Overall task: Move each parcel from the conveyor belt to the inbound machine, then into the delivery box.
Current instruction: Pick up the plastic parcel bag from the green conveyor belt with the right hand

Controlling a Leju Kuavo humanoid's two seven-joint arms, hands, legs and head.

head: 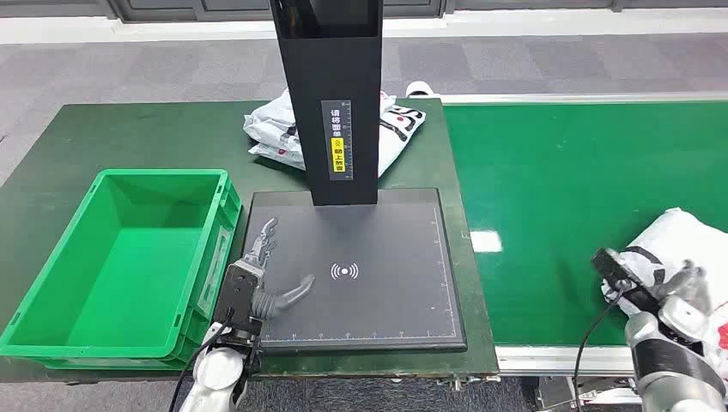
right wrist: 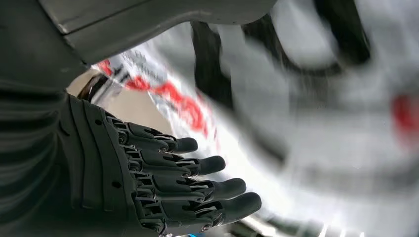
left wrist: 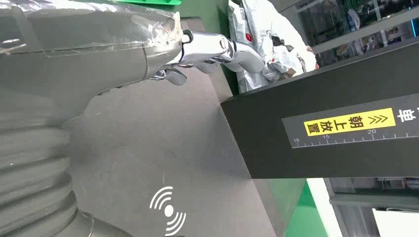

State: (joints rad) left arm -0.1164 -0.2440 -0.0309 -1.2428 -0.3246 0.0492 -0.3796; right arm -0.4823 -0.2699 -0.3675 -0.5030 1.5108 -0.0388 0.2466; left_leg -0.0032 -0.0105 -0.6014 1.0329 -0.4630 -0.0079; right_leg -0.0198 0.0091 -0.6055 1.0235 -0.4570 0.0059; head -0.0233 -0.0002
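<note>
A white parcel (head: 678, 236) with black and red print lies on the green conveyor belt (head: 567, 189) at its near right. My right hand (head: 657, 296) is at the parcel's near edge. In the right wrist view its dark fingers (right wrist: 197, 187) are stretched out and apart beside the blurred parcel (right wrist: 306, 133), with nothing between them. My left hand (head: 262, 275) hovers open over the left side of the black inbound machine pad (head: 386, 283), fingers (left wrist: 217, 49) spread. The green delivery box (head: 163, 176) stands left of the pad, with nothing in it.
The machine's black column (head: 330, 94) rises from the pad's far edge. Behind it lie more white parcels (head: 395, 129) on the dark green table; they also appear past the column (left wrist: 336, 133) as white bags (left wrist: 257, 34).
</note>
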